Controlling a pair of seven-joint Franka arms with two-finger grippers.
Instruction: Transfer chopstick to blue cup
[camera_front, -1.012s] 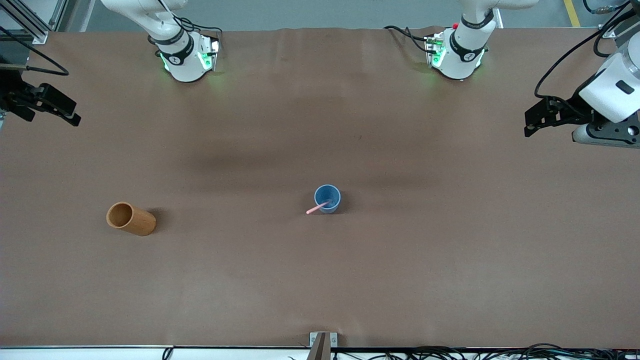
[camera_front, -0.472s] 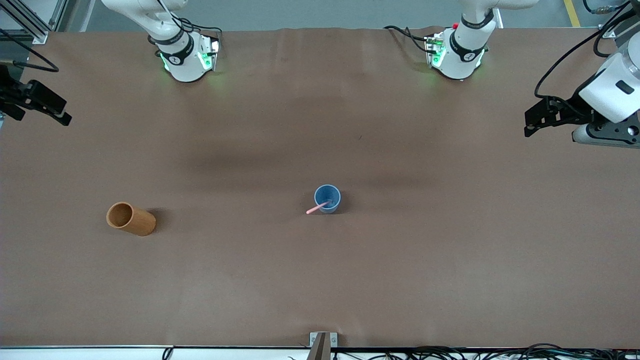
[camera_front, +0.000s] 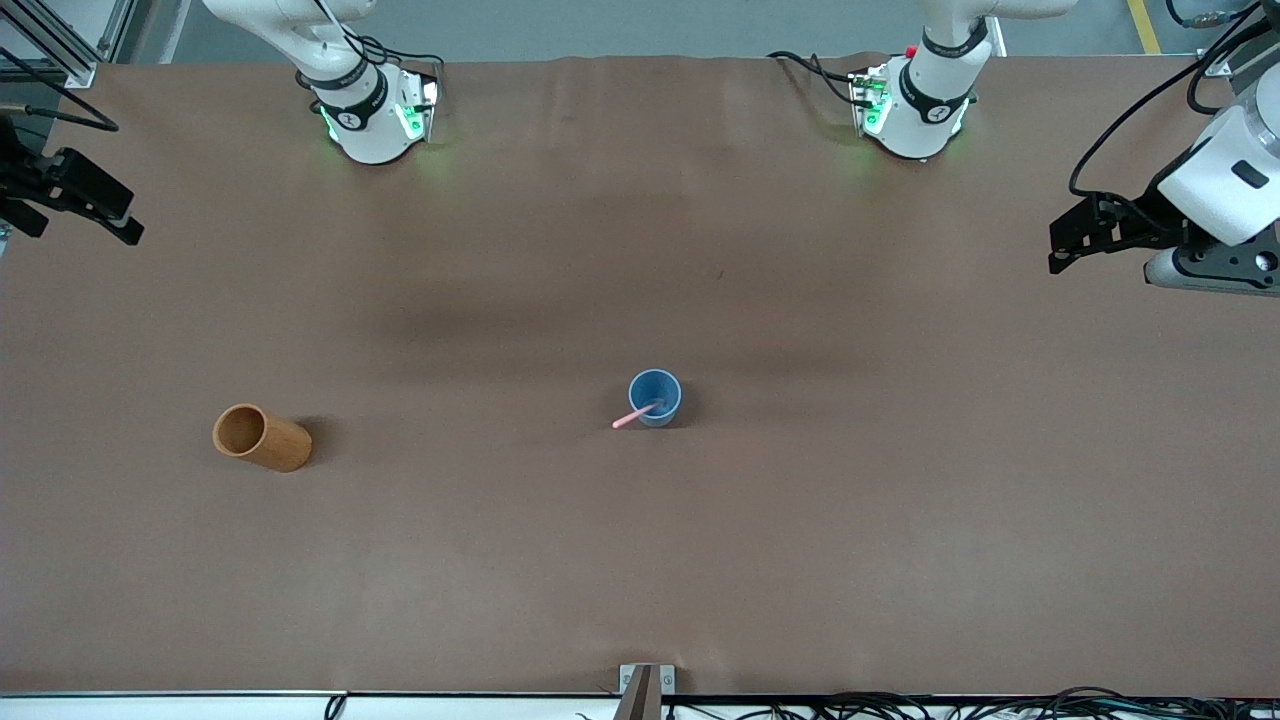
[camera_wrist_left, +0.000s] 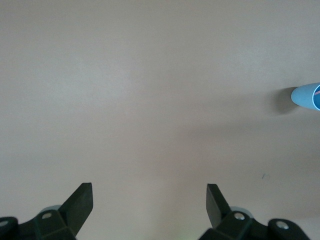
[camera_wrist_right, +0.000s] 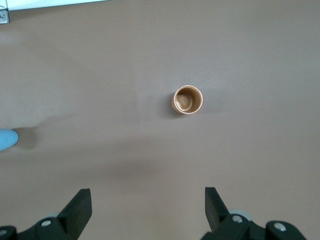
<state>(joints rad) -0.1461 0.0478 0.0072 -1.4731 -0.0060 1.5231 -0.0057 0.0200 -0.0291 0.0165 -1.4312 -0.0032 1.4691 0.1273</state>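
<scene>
The blue cup (camera_front: 655, 397) stands mid-table. The pink chopstick (camera_front: 630, 418) rests inside it, leaning over the rim toward the right arm's end. My left gripper (camera_front: 1058, 250) hovers open over the left arm's end of the table, nothing between its fingers. In the left wrist view the left gripper (camera_wrist_left: 149, 192) is over bare table, with the blue cup (camera_wrist_left: 306, 96) at the frame's edge. My right gripper (camera_front: 125, 222) hangs open and empty over the right arm's end. The right wrist view shows the right gripper (camera_wrist_right: 148, 196) and a sliver of the blue cup (camera_wrist_right: 7, 139).
An orange-brown wooden cup (camera_front: 262, 437) stands upright toward the right arm's end, also seen from above as the wooden cup (camera_wrist_right: 188, 99). Cables and a small metal bracket (camera_front: 646, 680) line the table edge nearest the camera.
The right gripper has drawn back a little toward the right arm's end of the table. The left arm, the cup and the chopstick have not moved.
</scene>
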